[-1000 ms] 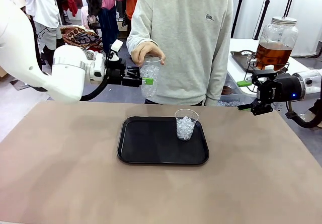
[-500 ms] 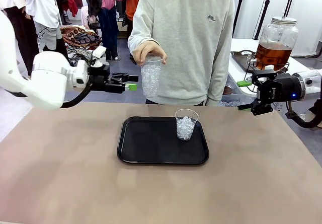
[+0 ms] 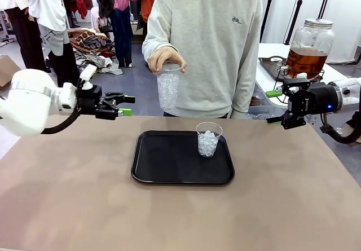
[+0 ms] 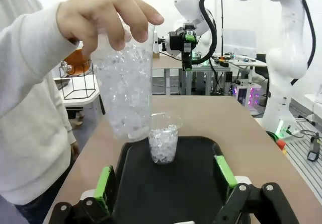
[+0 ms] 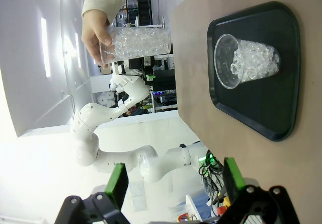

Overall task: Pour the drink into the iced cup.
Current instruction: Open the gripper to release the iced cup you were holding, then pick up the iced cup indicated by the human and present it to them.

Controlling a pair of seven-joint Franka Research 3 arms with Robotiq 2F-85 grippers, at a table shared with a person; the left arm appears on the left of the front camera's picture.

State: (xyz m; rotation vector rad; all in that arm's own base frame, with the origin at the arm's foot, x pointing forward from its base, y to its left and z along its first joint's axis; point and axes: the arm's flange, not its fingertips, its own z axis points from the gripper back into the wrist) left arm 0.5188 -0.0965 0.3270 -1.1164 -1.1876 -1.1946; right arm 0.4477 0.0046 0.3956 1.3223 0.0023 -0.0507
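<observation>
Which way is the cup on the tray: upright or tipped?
Upright: the cup stands on the tray, rim up, ice inside.

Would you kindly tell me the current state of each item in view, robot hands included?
Cup on the tray: upright, part-filled with ice, no drink.
Held cup: upright, full of ice, gripped at the rim by the person's hand.
Tray: flat on the table, carrying one cup.
Drink dispenser jar: lidded, roughly half full of amber drink.
Left hand: open, empty.
Right hand: open, empty.
</observation>
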